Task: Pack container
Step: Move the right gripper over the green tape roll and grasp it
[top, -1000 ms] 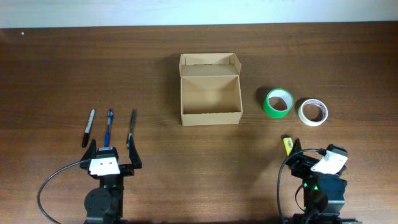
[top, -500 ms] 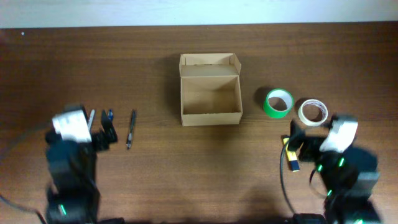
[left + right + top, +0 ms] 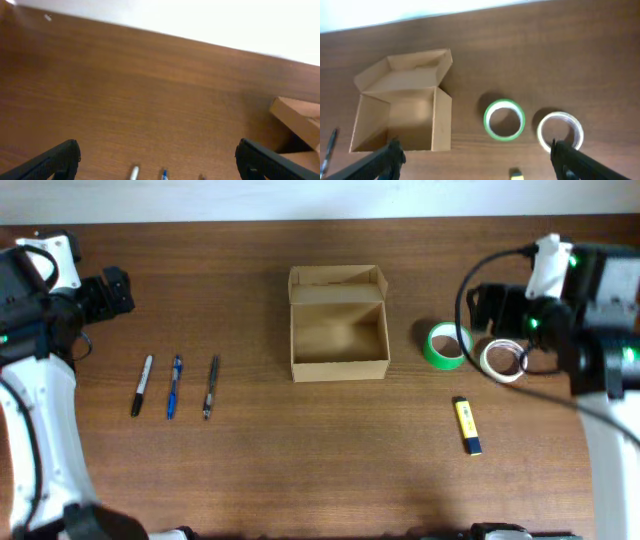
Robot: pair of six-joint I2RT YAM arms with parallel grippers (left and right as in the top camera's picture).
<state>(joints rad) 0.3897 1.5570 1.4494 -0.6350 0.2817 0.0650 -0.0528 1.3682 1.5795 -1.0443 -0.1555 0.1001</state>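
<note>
The container (image 3: 338, 369) is a tan cardboard box at the table's middle, open and empty, its lid flap (image 3: 337, 283) folded back. It also shows in the right wrist view (image 3: 443, 120), and its corner shows in the left wrist view (image 3: 297, 114). My left gripper (image 3: 108, 290) is open and empty, high over the far left of the table, left of the box (image 3: 157, 159). My right gripper (image 3: 490, 306) is open and empty, above the tape rolls right of the box (image 3: 479, 161).
A green tape roll (image 3: 432, 350) (image 3: 488, 120) and a white tape roll (image 3: 487, 363) (image 3: 540, 133) lie right of the box. A yellow highlighter (image 3: 467, 426) lies nearer the front. A black marker (image 3: 142, 385), a blue pen (image 3: 173, 386) and a dark pen (image 3: 210, 386) lie left.
Both arms have risen from the table's front edge and swung back: the left to the far-left rear, the right over the tape rolls. The highlighter is now uncovered.
</note>
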